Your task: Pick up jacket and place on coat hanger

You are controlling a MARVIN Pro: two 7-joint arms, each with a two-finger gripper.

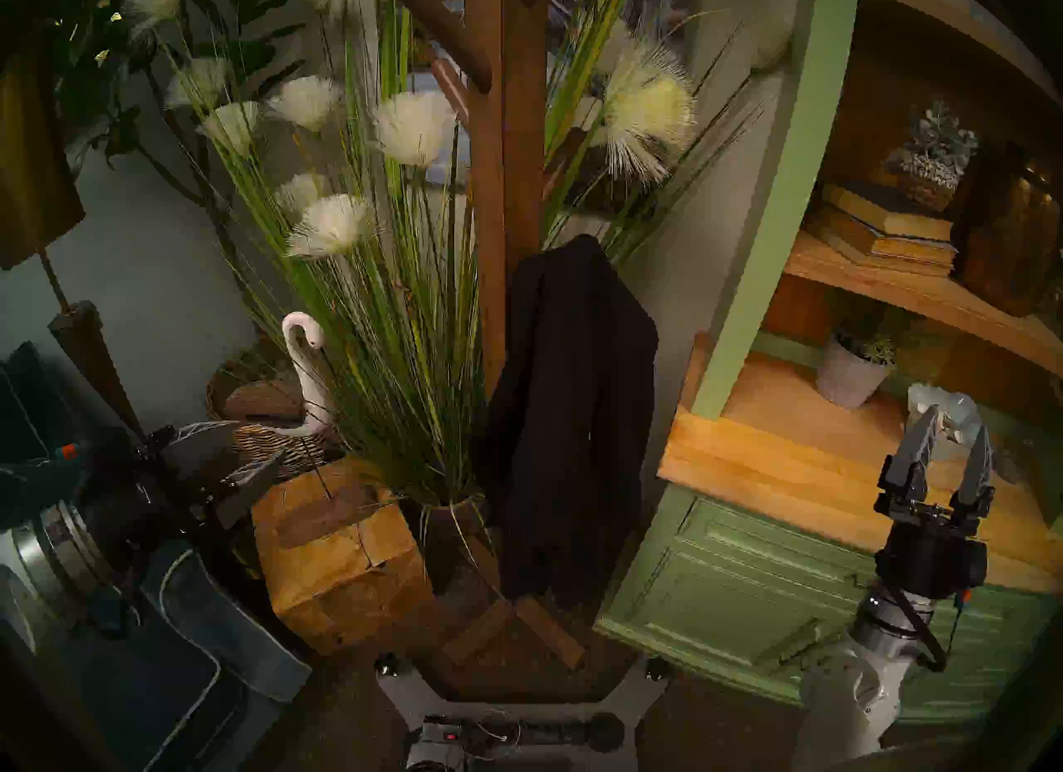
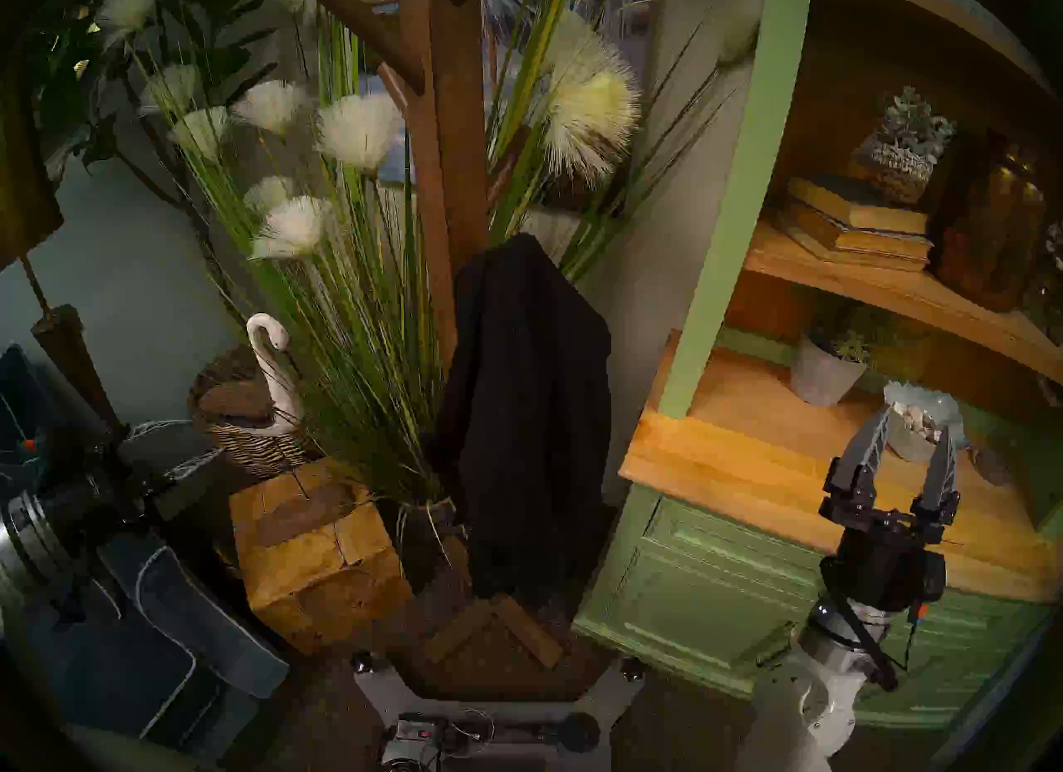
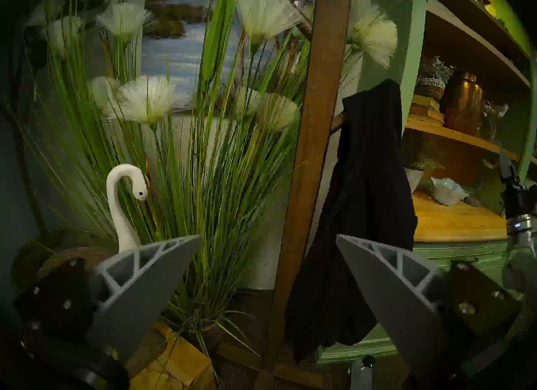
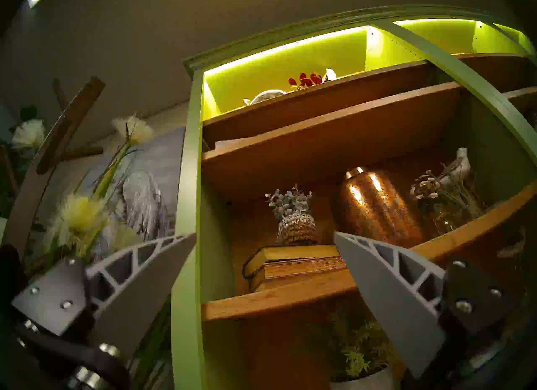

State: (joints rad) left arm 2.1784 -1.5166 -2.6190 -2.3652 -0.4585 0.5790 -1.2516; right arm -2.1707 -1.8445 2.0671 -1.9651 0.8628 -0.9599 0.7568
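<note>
Black fabric: jacket (image 1: pixel 569 408) hangs limp off a low peg on the coat hanger (image 1: pixel 506 178), draped down the post's right side, hem near the X base.
Stand: brown wood, between grass plant (image 1: pixel 397 322) and green cabinet (image 1: pixel 748 581).
L gripper (image 3: pixel 268 236): fingers spread wide, nothing betw them; low at left, well apart from jacket, facing plant + stand.
R gripper (image 1: pixel 952 417): fingers wide apart, empty; raised in front of cabinet shelves, pointing at books (image 4: pixel 293 264) + copper vase (image 4: pixel 374 206).
Misc: white swan figure (image 1: pixel 305 368) in wicker basket (image 1: pixel 270 443), wood block (image 1: pixel 339 558) beside plant pot.
</note>
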